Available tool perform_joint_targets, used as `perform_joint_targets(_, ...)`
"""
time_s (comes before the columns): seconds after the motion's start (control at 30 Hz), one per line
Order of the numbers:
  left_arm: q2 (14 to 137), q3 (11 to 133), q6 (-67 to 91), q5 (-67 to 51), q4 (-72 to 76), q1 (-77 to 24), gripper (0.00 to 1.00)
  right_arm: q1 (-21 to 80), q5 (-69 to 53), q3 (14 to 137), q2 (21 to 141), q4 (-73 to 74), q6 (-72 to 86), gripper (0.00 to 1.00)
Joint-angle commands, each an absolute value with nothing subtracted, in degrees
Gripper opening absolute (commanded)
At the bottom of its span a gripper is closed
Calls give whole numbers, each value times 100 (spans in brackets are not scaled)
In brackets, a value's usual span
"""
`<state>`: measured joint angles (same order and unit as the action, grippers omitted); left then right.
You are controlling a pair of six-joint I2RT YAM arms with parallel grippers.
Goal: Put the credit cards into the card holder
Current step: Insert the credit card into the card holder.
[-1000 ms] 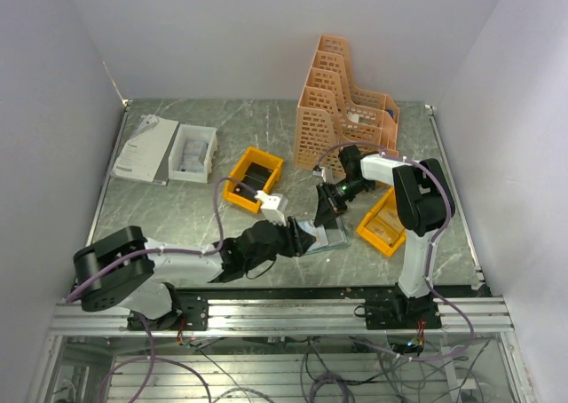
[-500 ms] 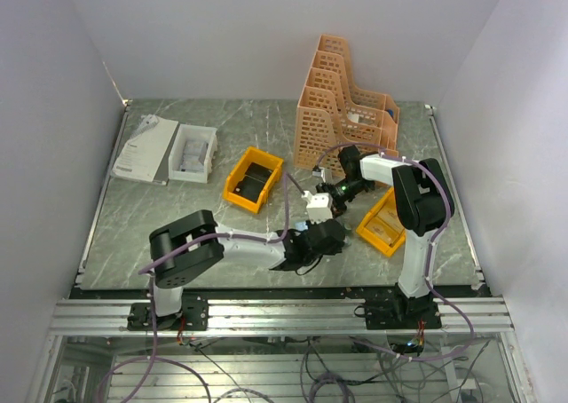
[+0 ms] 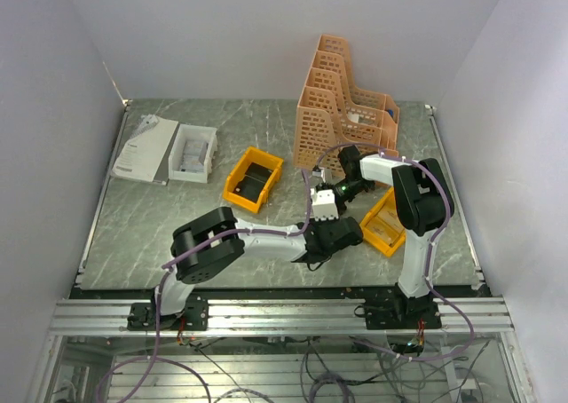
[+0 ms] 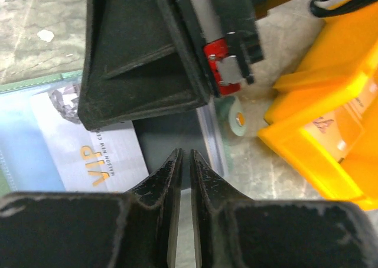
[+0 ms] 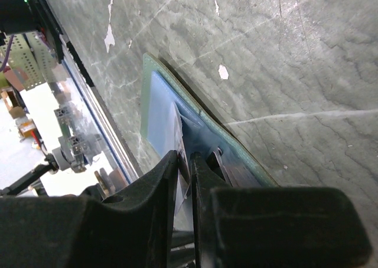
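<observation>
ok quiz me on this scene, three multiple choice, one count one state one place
1. How many yellow bins are out?
A one
B two
C four

2. What state is the holder in?
A open, with a VIP card in it
B snapped shut
C folded inside a bin

3. Where is the white box?
A far left, beside the booklet
B inside a bin
C on top of the holder

Answers:
1 B: the top view shows one at the centre and one further right.
2 A: the left wrist view shows its blue inside with the card lying in it.
3 A: the top view shows the two side by side at the far left.
</observation>
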<state>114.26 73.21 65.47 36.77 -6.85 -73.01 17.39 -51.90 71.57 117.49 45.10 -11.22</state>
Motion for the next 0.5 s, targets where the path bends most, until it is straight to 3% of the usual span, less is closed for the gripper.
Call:
perform_joint_targets(0.0, 11610, 7703, 6928, 4244, -1450, -7321, 22, 1799, -5155, 7154, 11909, 4445, -1143, 15)
perform_joint_targets(0.47, 11992, 8217, 7536, 4513, -2516, -7261, 29, 1793, -5150, 7150, 11909, 4452, -1143, 21)
